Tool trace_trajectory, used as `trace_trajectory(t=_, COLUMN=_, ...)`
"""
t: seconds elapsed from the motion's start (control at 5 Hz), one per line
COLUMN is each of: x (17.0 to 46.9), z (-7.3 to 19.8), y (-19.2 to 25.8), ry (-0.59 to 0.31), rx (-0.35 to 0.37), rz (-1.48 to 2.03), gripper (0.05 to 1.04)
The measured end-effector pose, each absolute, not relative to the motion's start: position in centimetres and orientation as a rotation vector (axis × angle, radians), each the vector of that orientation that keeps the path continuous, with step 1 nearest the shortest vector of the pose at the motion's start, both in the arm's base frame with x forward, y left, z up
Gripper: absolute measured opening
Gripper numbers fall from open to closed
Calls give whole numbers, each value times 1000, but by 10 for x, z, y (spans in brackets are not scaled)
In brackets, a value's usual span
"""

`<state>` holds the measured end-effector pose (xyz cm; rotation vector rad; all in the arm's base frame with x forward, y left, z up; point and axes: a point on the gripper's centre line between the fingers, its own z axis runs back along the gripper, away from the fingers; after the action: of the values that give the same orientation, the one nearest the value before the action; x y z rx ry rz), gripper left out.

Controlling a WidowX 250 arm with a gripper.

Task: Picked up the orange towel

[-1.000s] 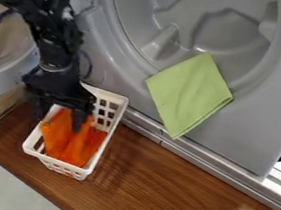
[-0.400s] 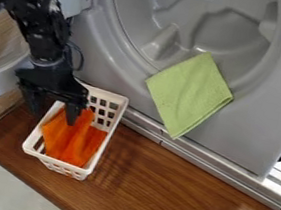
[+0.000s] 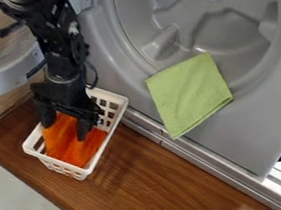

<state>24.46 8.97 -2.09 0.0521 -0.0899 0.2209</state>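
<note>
Step in hand: positioning for the grasp. The orange towel lies in the white basket, at the left of the bench. The end effector is at the far part of the basket, its fingers apart, with orange cloth visible between them. No lift is apparent; the task is judged incomplete. Next move: lower slightly if required, close on a fold of cloth, then raise straight up clear of the rim. Caution: a shallow grip may slip, and a fingertip may catch the basket's slots.
</note>
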Motion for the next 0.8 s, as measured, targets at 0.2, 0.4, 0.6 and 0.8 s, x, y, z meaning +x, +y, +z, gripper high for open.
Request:
trace_trajectory(t=0.2, x=248, z=-32, y=91, ry=-60, rx=60, rz=229, gripper=1000)
trace_trajectory(t=0.4, x=249, z=-42, y=92, ry=-34, rx=66, rz=240, gripper=1000)
trace_trajectory(t=0.6, x=248, z=-45, y=91, ry=-23, rx=63, rz=244, gripper=1000)
trace_trajectory(t=0.8, x=242, z=-49, y=83, ry=-19, rx=52, rz=233, gripper=999)
